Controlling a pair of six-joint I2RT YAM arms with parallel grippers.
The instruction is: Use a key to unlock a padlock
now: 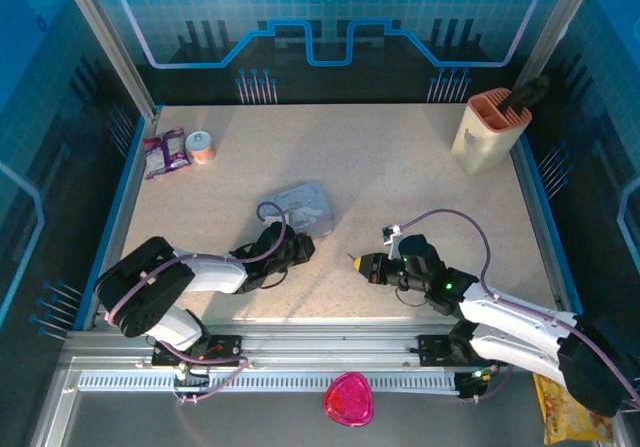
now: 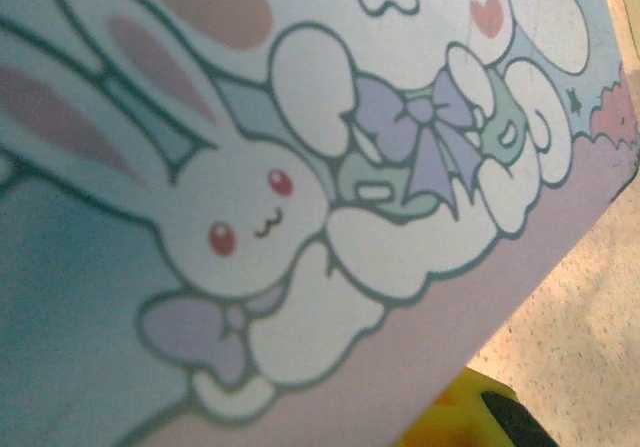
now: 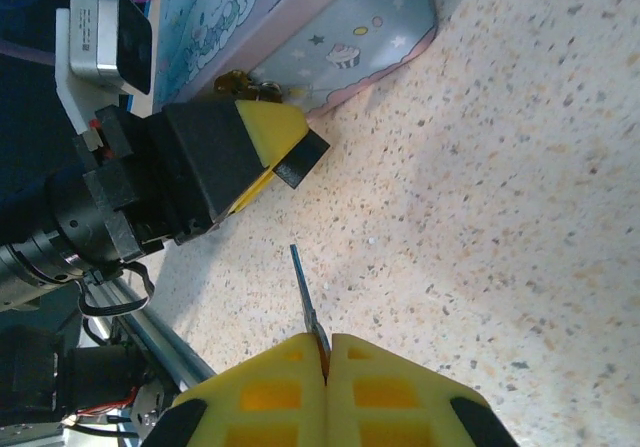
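The key (image 3: 305, 292) is a thin dark blade sticking out of my right gripper (image 3: 327, 352), whose yellow fingers are shut on its head. It points toward the left gripper (image 3: 305, 137), a short gap away over bare table. The padlock (image 3: 243, 84) is a small dark, brassy lump at the lower edge of the pale blue cartoon tin (image 3: 330, 27). The left fingers sit tight against it and look closed on it. In the left wrist view the tin lid (image 2: 300, 167) is very close, with one yellow finger (image 2: 470, 422) at the bottom. From above, the left gripper (image 1: 298, 250) faces the right gripper (image 1: 362, 263).
A beige holder (image 1: 490, 127) stands at the back right. Snack packets (image 1: 165, 152) and a small cup (image 1: 201, 147) lie at the back left. A pink object (image 1: 348, 399) sits below the front rail. Blue walls ring the table (image 1: 420, 187).
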